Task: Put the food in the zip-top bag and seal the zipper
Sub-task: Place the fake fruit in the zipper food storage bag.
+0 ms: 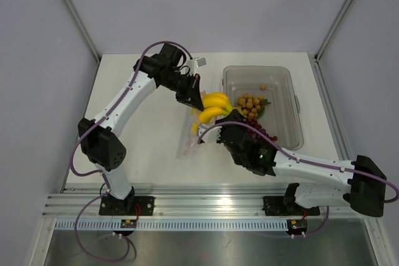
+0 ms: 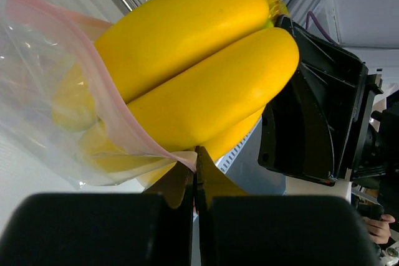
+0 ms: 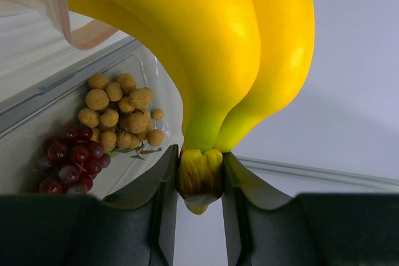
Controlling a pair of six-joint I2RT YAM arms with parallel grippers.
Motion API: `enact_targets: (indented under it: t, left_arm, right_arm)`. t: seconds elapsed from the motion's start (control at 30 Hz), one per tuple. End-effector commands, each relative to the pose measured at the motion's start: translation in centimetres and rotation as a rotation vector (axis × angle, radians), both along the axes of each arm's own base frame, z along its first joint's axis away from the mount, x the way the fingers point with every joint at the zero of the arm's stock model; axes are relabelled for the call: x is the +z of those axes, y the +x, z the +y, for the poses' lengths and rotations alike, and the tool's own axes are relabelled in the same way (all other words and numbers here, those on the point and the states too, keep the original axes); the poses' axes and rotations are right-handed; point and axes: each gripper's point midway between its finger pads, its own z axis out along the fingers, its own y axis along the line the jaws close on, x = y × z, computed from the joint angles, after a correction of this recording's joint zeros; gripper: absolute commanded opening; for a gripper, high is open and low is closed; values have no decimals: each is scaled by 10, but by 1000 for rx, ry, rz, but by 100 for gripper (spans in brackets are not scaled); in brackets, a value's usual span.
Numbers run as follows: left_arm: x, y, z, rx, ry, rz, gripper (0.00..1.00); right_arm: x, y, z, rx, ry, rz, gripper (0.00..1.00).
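Observation:
My right gripper (image 3: pixel 198 175) is shut on the stem of the yellow bananas (image 3: pixel 218 48), holding them at the mouth of the clear zip-top bag (image 1: pixel 188 138). The bananas' (image 1: pixel 213 107) tips sit partly inside the bag (image 2: pixel 50 85). My left gripper (image 2: pixel 195 165) is shut on the bag's pink zipper (image 2: pixel 106 110) edge and holds the mouth up. The small tan-orange round fruits (image 1: pixel 251 104) and the dark red grapes (image 1: pixel 260 130) lie in the rigid clear tray (image 1: pixel 287 79); both also show in the right wrist view, the fruits (image 3: pixel 121 113) above the grapes (image 3: pixel 70 165).
The rigid tray stands at the right of the white table (image 1: pixel 134 154), close behind the right arm. The side walls and an aluminium rail (image 1: pixel 199 205) border the table.

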Motion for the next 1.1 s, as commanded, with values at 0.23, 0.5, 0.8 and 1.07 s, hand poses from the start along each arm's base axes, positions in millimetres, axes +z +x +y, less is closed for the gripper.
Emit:
enact_targets:
  t: [0.23,0.5,0.8,1.07]
  left_arm:
    - [52,-9,-26,-92,-217,-75,0]
    - [41,-10,-26,-82,-191,-62,0]
    - [32,-1,-32,-68,-173,-43,0]
    - [59,7,-49,-102,-202,-83,0]
  right_arm:
    - [8,-17,31,153,5,164,0]
    - [29,-14,29,128,18,151,0]
    - [90,-2,12,38,97,-71,0]
    - [98,0,18,57,93,-91,0]
